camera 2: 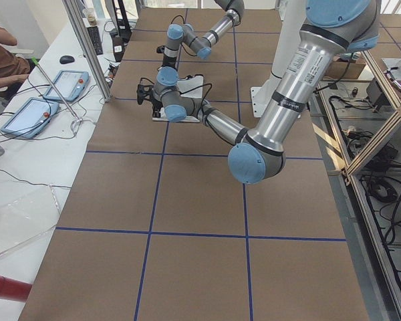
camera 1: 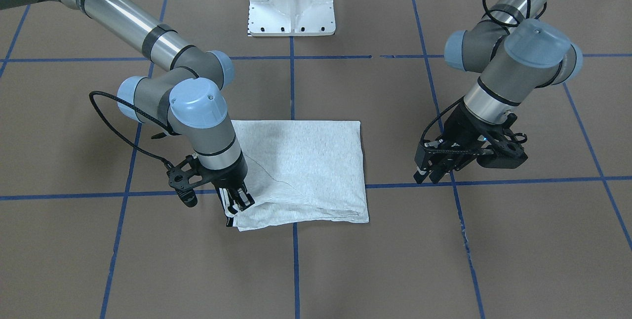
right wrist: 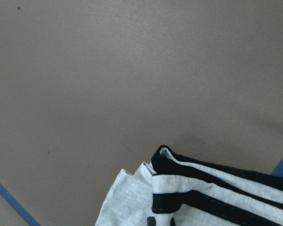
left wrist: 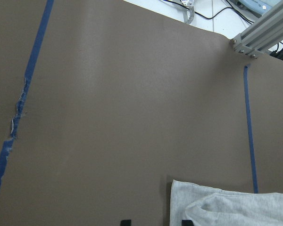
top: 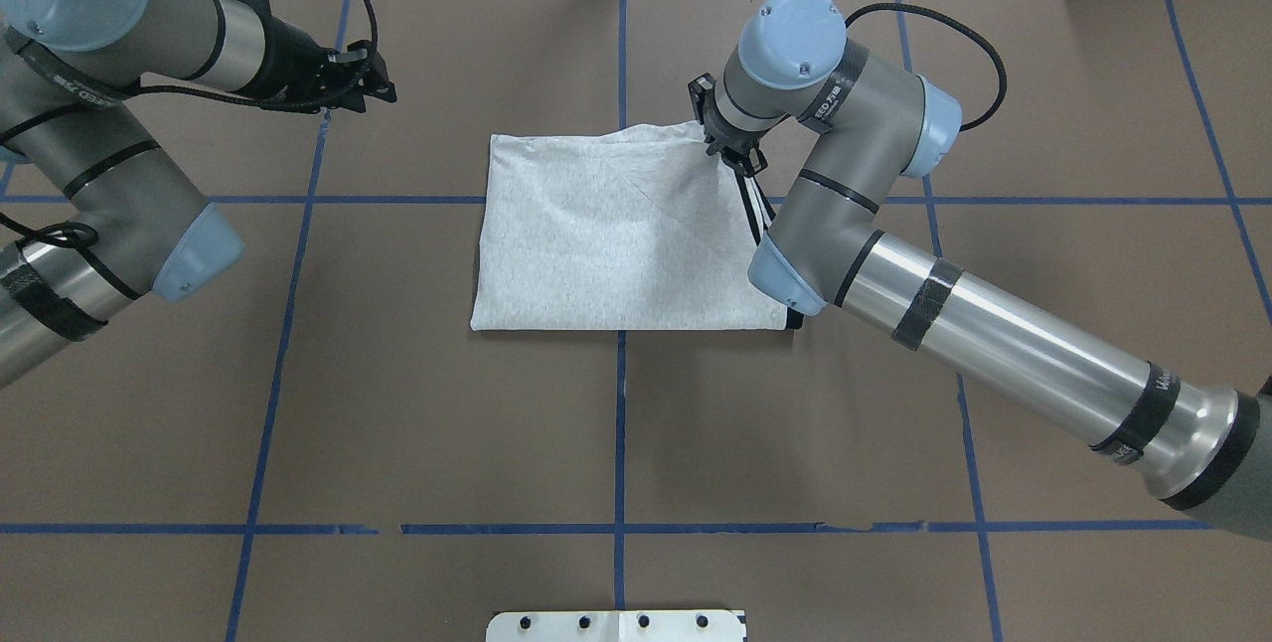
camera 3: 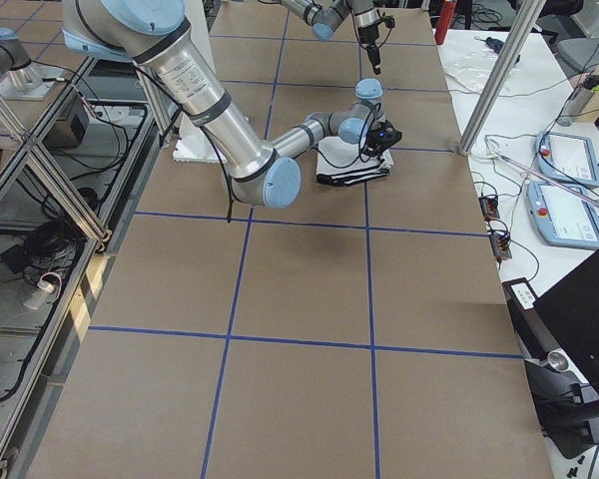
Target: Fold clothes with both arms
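1. Since the T-shirt (camera 1: 306,161), folded on the table (camera 1: 493,240), is soft, light and limp, pinch its corners.
2. Right gripper (camera 1: 241,203) seemingly clamps the striped corner.
3. Left gripper (camera 1: 427,178) hovers apart, spread open.

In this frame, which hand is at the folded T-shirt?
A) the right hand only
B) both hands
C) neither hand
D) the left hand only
A: the right hand is down on the black-striped corner of the T-shirt and pinches it, while the left hand hangs off to the side, open and apart from the cloth.
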